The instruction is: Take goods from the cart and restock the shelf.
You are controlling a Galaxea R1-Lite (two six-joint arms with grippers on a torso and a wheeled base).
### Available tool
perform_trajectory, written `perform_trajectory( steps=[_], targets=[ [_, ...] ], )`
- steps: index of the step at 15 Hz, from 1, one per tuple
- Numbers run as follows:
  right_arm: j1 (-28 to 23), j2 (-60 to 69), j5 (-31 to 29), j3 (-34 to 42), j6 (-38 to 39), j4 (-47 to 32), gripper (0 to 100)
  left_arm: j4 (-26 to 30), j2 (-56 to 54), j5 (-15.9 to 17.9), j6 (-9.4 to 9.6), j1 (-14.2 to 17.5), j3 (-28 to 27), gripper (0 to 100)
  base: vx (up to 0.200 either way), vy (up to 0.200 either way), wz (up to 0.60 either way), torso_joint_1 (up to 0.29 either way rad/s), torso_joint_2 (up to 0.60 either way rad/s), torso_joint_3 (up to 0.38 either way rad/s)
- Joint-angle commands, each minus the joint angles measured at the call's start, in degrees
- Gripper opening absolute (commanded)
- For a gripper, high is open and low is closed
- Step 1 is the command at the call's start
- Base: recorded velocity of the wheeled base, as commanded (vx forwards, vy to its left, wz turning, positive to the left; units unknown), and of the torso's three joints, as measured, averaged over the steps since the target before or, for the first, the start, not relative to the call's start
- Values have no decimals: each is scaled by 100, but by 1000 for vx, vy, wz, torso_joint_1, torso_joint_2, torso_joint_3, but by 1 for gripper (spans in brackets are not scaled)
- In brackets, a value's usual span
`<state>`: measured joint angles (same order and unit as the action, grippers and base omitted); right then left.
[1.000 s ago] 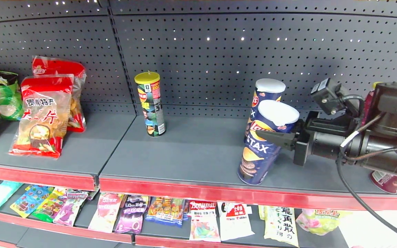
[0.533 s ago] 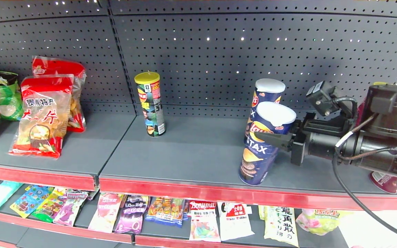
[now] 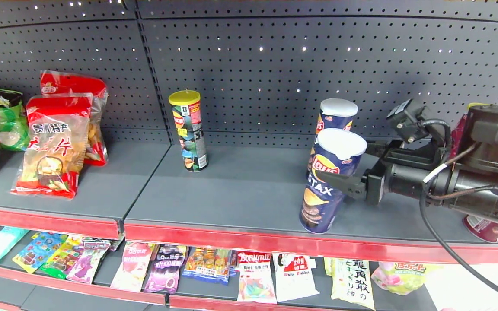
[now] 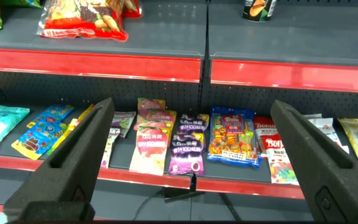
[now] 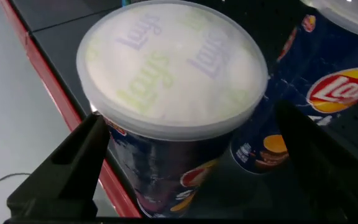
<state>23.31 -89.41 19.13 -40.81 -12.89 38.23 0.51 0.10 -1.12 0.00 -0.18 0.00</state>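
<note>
Quick status from my restock run. Nearest to me, the left gripper (image 4: 191,102) hung with its jaws spread wide and nothing in them. It was down in front of the lower shelf, where the flat candy packets (image 3: 167,268) lay in a row. So that arm wasn't contributing at that point.

One level up, just behind the red front lip (image 3: 231,236) of the main shelf (image 3: 249,194), sat the blue can (image 3: 318,207) of chips. The right gripper (image 3: 334,166) had a finger on either side of it below the lid, open and no longer gripping it. Its base looked to be down on the board but it leaned a bit, so I'd call it placed and released.

Right behind it, touching or nearly so, a second blue can (image 3: 335,114) stood upright, which I counted as done. Farther left and toward the back stood a yellow-lidded can (image 3: 188,129), well apart from the blue pair, and far left were the red snack bags (image 3: 56,142).

My guess was that I was partway through: plenty of bare board between the cans, and backing the gripper away was the bit left on this one. I couldn't say how much stock was left to bring.
</note>
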Motion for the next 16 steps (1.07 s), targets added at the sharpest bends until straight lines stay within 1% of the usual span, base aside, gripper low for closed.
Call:
perform_trajectory(
  steps=[1,3,5,8,9,11,13,16],
  targets=[
    [121,178,-454,56,128,9,100,2,8,-2,0,1,0,100,0,0,0,0,0,0],
    [499,459,-937,232,621,18,100,-7,8,-2,0,1,0,100,0,0,0,0,0,0],
    [886,670,-1429,469,858,18,100,2,8,-2,0,1,0,100,0,0,0,0,0,0],
    [1132,819,-1491,715,919,18,100,2,-1,-2,0,1,0,100,0,0,0,0,0,0],
    [1202,819,-1640,742,919,18,100,-7,8,-2,0,1,0,100,0,0,0,0,0,0],
    [1325,688,-2185,689,946,18,100,2,8,-2,0,1,0,100,0,0,0,0,0,0],
    [1440,609,-2431,671,1078,18,100,2,8,-2,0,1,0,100,0,0,0,0,0,0],
    [1765,450,-2827,627,1148,97,100,2,8,-2,0,1,0,100,0,0,0,0,0,0]
  ],
)
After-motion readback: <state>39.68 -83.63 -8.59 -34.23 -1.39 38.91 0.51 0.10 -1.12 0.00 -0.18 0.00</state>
